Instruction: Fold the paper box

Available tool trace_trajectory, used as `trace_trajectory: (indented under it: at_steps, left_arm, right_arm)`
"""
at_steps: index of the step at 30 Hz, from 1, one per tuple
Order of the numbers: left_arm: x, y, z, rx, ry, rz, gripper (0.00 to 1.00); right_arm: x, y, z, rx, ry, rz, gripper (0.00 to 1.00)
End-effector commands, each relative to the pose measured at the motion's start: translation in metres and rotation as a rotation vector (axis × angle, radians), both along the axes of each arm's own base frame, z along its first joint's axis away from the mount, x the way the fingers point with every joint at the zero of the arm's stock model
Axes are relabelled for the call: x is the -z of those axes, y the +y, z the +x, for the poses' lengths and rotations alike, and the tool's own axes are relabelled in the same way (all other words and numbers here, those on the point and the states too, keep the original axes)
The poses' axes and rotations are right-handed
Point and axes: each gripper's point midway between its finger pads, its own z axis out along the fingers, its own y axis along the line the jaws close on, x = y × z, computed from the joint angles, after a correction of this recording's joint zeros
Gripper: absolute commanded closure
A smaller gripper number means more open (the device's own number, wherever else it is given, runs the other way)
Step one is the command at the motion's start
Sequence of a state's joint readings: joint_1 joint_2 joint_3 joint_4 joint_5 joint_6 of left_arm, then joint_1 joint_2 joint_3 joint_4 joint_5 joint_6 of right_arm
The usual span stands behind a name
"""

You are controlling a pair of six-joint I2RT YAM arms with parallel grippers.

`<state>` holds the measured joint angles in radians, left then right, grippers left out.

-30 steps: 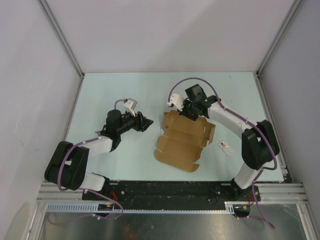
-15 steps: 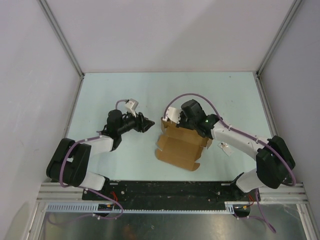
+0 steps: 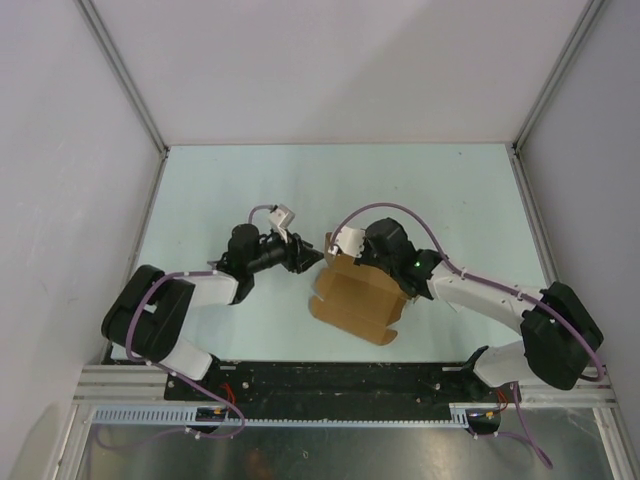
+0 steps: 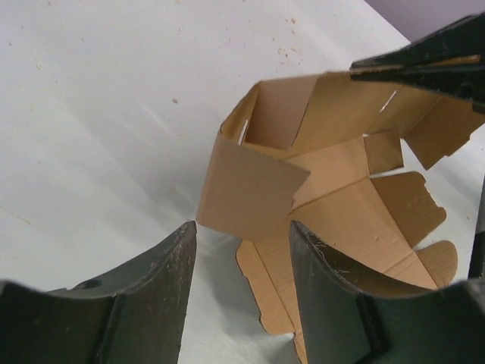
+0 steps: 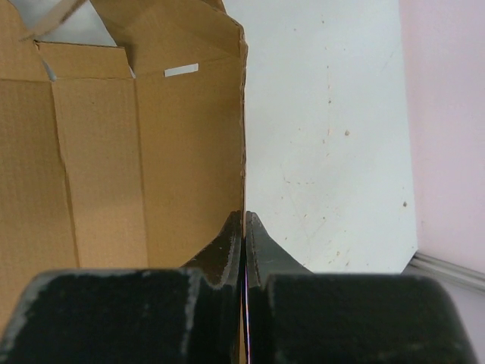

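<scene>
The paper box [image 3: 352, 298] is a brown die-cut cardboard sheet lying mid-table, its far panel raised and leaning over the rest. My right gripper [image 3: 350, 258] is shut on that raised panel's edge; the right wrist view shows the thin cardboard wall [image 5: 114, 152] pinched between the closed fingertips of the right gripper [image 5: 244, 216]. My left gripper [image 3: 308, 255] stands open just left of the box. In the left wrist view, the left gripper [image 4: 242, 227] has nothing between its fingers, and a side flap of the box [image 4: 254, 189] hangs right in front of them.
The pale table [image 3: 230, 190] is fenced by grey walls with metal posts at the back corners [image 3: 160, 150]. A black rail [image 3: 340, 378] runs along the near edge. In the right wrist view the table edge and a pinkish wall [image 5: 447, 152] lie to the right.
The right arm swung toward the near side with the far panel in its grip, raising it over the sheet. The left gripper moved right, up close to the box's left flap.
</scene>
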<state>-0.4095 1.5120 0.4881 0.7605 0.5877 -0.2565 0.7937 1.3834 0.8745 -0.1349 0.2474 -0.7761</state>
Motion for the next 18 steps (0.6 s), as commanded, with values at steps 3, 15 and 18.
trace_trajectory:
  at_steps: [3, 15, 18]
  left_arm:
    - [-0.011, -0.005, 0.007, 0.021, -0.097, -0.018, 0.43]
    - [0.009, -0.012, 0.002, 0.091, -0.114, -0.032, 0.43]
    - [0.012, -0.013, 0.001, 0.102, -0.119, -0.042, 0.44]
  right_arm:
    - [-0.028, 0.002, 0.008, 0.066, -0.17, 0.07, 1.0]
    - [-0.03, 0.004, -0.005, 0.088, -0.281, 0.098, 1.0]
    - [-0.027, 0.002, -0.007, 0.096, -0.293, 0.092, 1.0]
